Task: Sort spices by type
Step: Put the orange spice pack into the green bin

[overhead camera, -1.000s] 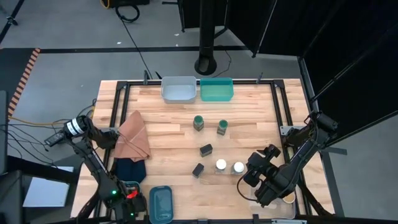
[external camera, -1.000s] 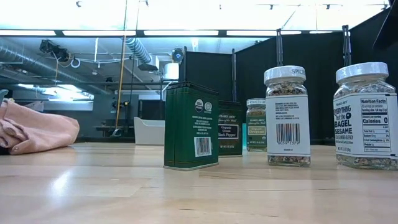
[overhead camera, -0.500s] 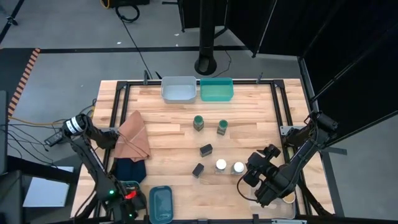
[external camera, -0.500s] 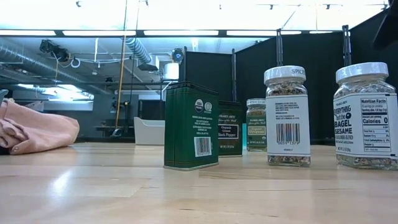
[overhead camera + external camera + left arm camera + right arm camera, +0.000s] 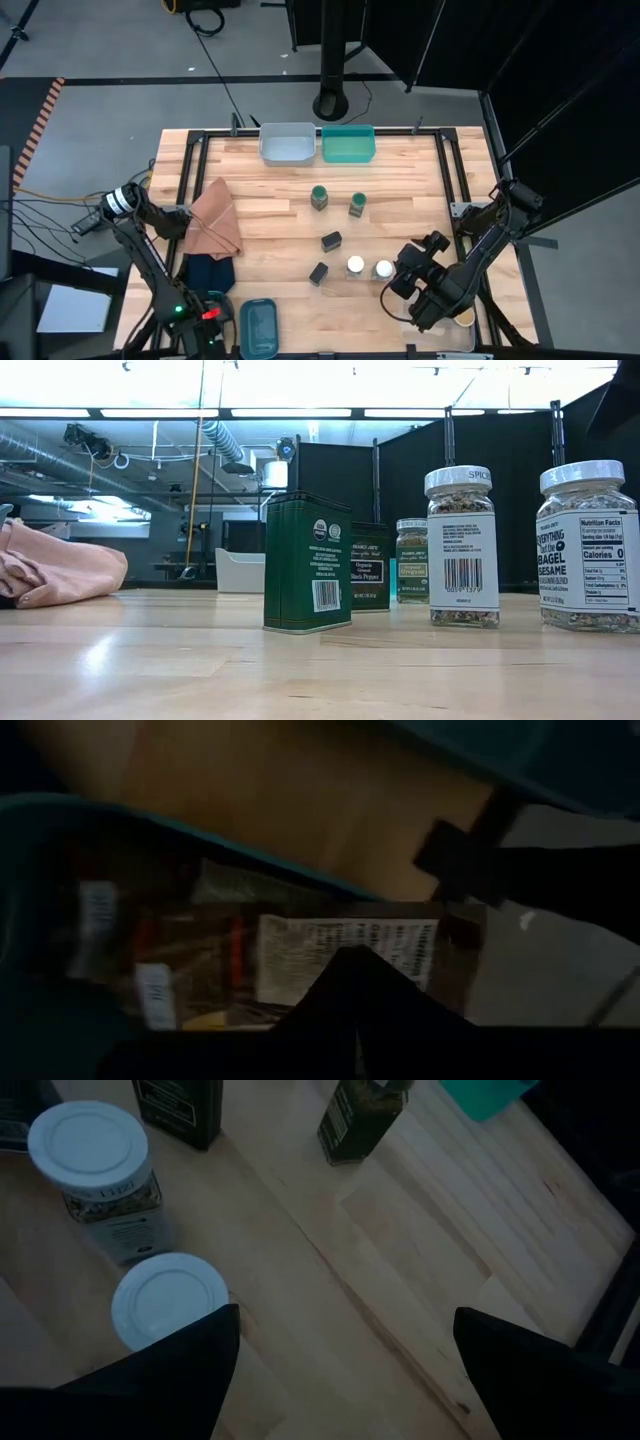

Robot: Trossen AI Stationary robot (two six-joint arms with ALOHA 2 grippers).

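- Jaws of the right gripper (image 5: 397, 287) stand spread wide and empty, hovering above the counter (image 5: 270, 220) just beside the nearer white-lidded jar (image 5: 168, 1297); in the right wrist view its two dark fingers (image 5: 180, 1370) frame bare counter beside that lid.
- Left gripper (image 5: 212, 318) moves low at the counter's near edge, beside a dark teal bin (image 5: 258, 327); its wrist view is dark and its jaws are shut.
- Spices sit loosely grouped mid-counter: two green-lidded jars (image 5: 319, 197) toward the far side, two small black boxes (image 5: 331, 240) in the middle, and the second white-lidded jar (image 5: 355, 265) beside the first, the pair close but apart.
- At the far edge sit a grey bin (image 5: 287, 142) and a green bin (image 5: 348, 144), touching side by side, with no spices visible in either.
- Sorting seems barely begun; the step in hand looks like the left gripper's work over a teal bin of packets.
- Next, the left gripper likely carries on over that bin while the right stays still.
- A pink cloth (image 5: 215, 220) lies well clear on the left.
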